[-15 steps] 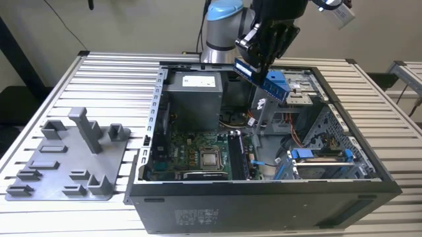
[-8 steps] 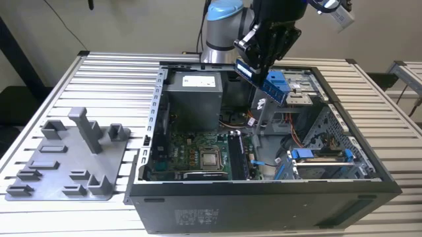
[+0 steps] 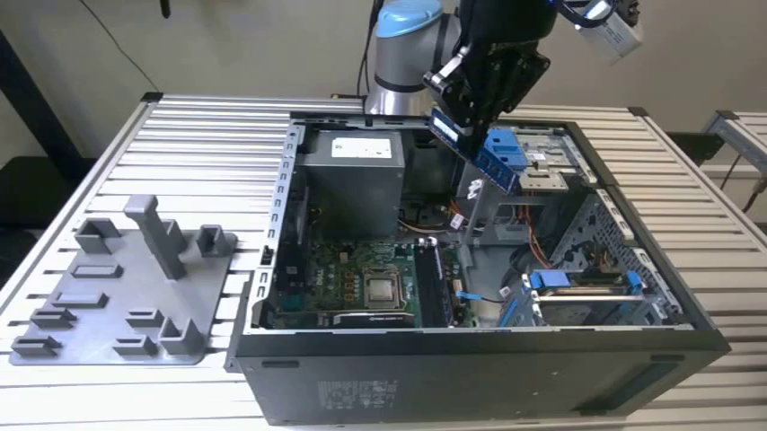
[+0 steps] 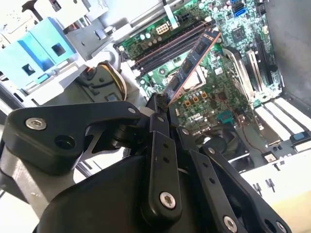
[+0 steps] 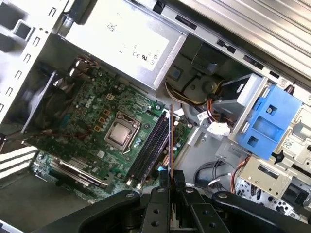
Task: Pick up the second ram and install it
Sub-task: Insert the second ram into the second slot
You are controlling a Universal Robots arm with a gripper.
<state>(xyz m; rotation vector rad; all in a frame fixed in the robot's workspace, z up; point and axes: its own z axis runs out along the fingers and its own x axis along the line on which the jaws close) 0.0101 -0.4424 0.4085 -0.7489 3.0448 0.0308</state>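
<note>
clamping the second ram [image 3: 486,160] near its middle, the black end effector [image 3: 462,118] hangs over the open computer case [image 3: 480,368], its fingers [image 4: 158,109] pressed together on the board. the ram is long, narrow and dark, tilted, with its lower end pointing down toward the green motherboard [image 3: 348,278]. in the first wrist view it shows edge-on, in the air above the memory slots [image 5: 148,148] beside the cpu [image 5: 118,135]. the case lies on a slatted metal counter [image 3: 204,135], with a grey fixture tray [image 3: 120,296] on the exterior view's left. a pale wall [image 3: 240,45] stands behind.
</note>
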